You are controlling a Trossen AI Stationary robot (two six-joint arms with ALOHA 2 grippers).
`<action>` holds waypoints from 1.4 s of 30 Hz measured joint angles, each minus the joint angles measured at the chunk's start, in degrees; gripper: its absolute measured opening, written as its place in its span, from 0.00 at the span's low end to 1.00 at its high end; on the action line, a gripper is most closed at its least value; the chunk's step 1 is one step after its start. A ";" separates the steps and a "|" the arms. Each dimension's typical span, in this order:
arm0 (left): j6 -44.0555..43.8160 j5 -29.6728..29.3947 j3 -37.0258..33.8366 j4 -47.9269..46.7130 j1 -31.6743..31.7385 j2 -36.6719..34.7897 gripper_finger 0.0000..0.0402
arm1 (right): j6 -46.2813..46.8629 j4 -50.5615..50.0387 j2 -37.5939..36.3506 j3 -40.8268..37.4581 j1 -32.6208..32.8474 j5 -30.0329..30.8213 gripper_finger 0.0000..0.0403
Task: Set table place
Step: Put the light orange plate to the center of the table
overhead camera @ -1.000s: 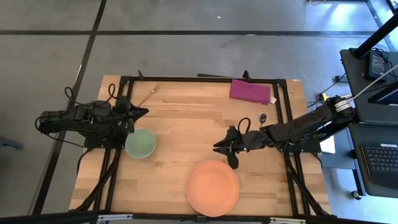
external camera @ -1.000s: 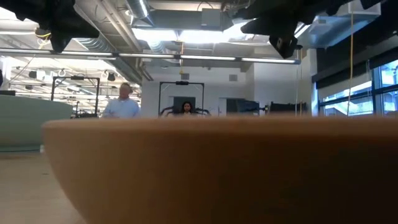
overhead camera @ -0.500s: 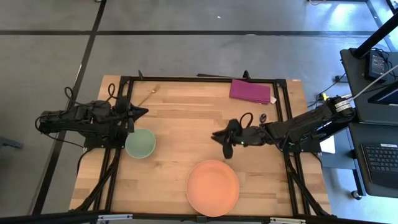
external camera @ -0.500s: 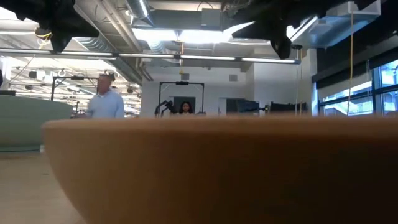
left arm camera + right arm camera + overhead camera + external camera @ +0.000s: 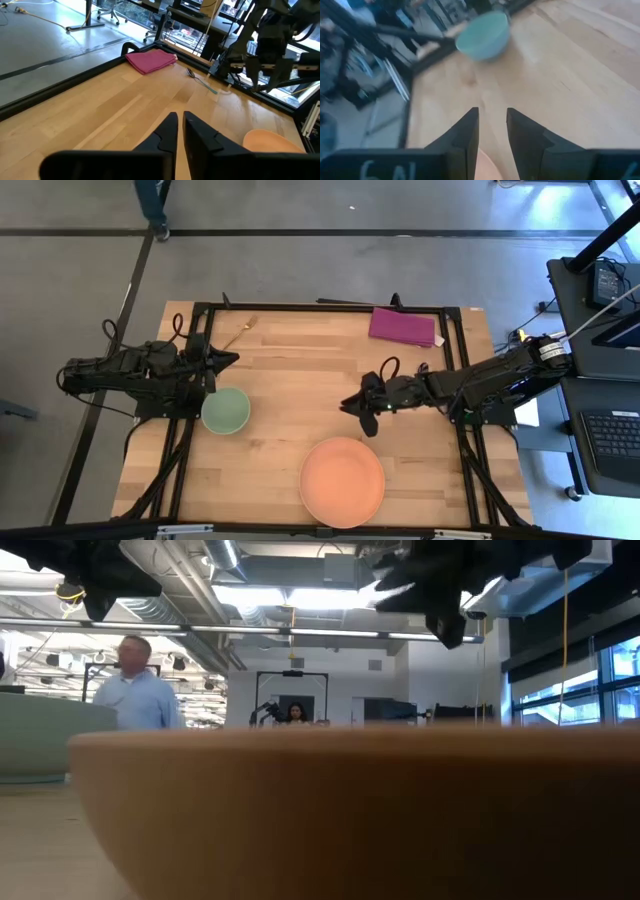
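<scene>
Trouble could come if the right gripper, fingers slightly parted and empty just beyond the orange plate, swings low and clips its rim; the left gripper, nearly shut, waits beside the green bowl.

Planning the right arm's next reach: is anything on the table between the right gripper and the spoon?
Nothing visible. The right gripper hangs over bare wood, and the spoon lies beside the rail, only open table between them.

The left gripper hovers with fingers nearly together at the table's left; the right gripper, fingers slightly parted, reaches toward mid-table.
</scene>
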 joint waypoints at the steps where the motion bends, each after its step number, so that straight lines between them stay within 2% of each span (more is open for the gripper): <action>1: 0.03 0.00 0.00 0.01 -0.01 0.00 0.07 | -1.15 -1.63 0.01 0.00 -0.01 -0.26 0.25; 9: 0.02 -0.09 0.00 1.34 0.00 0.00 0.10 | -1.61 -9.07 0.11 1.95 0.00 -2.29 0.25; 15: 0.01 -0.09 -0.02 3.03 -0.01 -0.02 0.13 | -7.15 -28.91 0.80 16.18 0.47 -2.00 0.25; 20: 0.04 -0.11 -0.02 4.86 -0.02 -0.02 0.14 | -7.32 -41.13 6.84 23.97 2.15 1.33 0.25; 29: -1.51 1.46 -0.02 9.57 -0.02 -0.02 0.16 | -4.31 -41.29 21.53 24.34 3.85 -3.53 0.25; 42: -1.94 5.05 -0.02 6.78 -0.03 0.00 0.10 | -0.51 -41.73 23.85 24.83 3.61 -5.81 0.25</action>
